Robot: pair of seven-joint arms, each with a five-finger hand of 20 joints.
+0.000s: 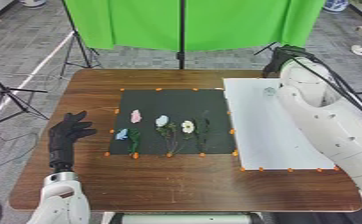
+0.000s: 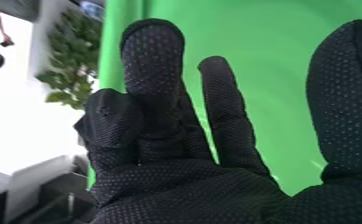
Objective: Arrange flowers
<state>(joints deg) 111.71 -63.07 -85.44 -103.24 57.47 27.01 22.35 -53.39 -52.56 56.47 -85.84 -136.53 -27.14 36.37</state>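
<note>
Right robot hand [image 1: 278, 62], fingers mostly straight and apart, hung near the white sheet [image 1: 271, 125]; right of the spread-fingered left robot hand [image 1: 68, 131], pink, white and blue flowers [image 1: 188, 127] lay on a black sheet [image 1: 164, 101].

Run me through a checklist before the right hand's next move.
1. Right hand holding nothing: ok, fingers mostly straight.
2. Right hand over the flowers: not ok, it is by the table's far right corner.
3. Left hand off the black sheet: ok, it is left of it.
4. Pink flower and white flower on the black sheet: ok.
5. White sheet lying right of the black one: ok.
6. Faint shape on the white sheet identified: cannot tell.
</note>
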